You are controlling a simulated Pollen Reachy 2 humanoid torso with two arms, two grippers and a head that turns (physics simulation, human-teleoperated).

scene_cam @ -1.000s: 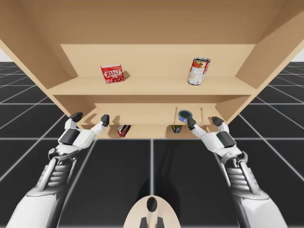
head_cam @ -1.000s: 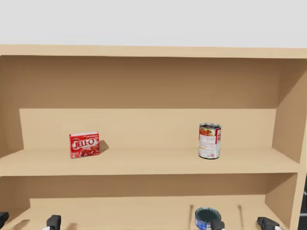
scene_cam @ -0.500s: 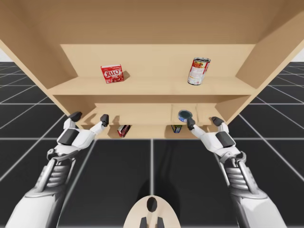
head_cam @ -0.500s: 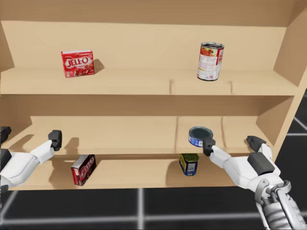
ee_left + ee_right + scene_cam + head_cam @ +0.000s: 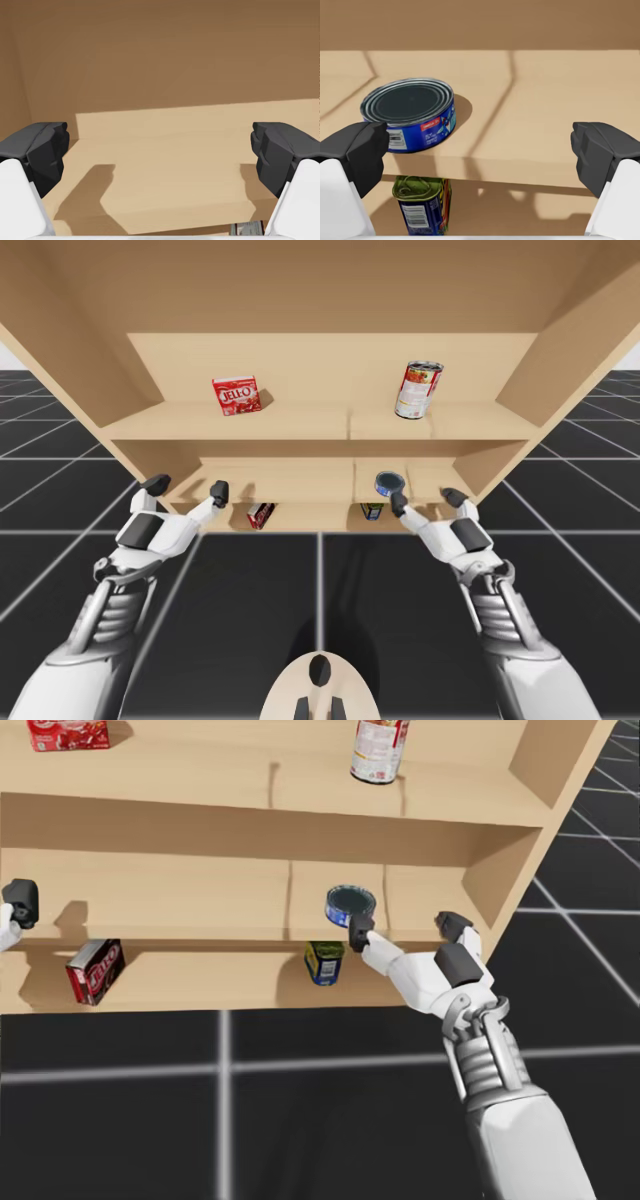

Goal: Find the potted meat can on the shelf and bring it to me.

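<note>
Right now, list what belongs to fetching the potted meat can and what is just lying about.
Job: small blue can with green-and-yellow label, lowest level; wooden shelf; open right pincer.
Lying about: flat blue round can; tall red-and-white can; bright red box; dark red box.

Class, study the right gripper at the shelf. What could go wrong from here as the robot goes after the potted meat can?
1. The open right gripper sits level with the flat blue can, one finger close beside it. Advancing or closing could nudge or grab the wrong can.
2. The potted meat can, blue with a green top, stands one shelf lower, under the shelf board. Lowering towards it, the gripper might strike the board's front edge.
</note>
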